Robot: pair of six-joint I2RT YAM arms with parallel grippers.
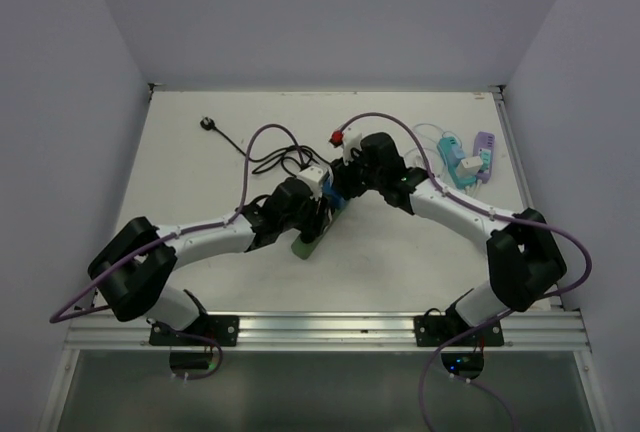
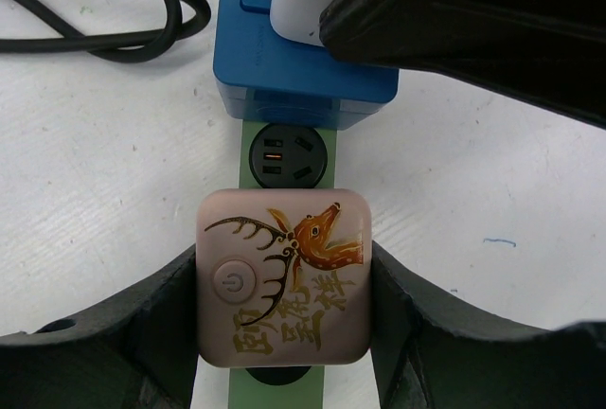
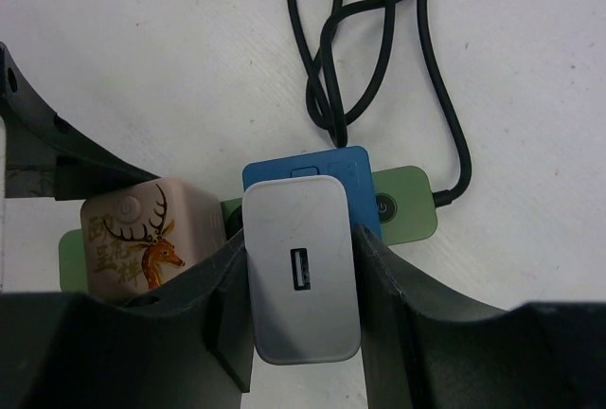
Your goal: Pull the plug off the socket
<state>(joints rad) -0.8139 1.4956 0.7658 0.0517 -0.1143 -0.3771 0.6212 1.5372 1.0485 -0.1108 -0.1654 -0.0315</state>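
Pink rounded cube adapter: brown-gold deer print, gold Chinese characters under it (can't read em), power icon on button. Left gripper clamped on its sides. White rectangular USB charger plug sits in blue box adapter on pale green power strip, pinched between right gripper fingers.

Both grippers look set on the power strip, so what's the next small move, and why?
Probably draw the right gripper straight away from the blue adapter. It clamps the white charger seated there, while the left gripper clamps the pink deer cube, which should brace the green strip.
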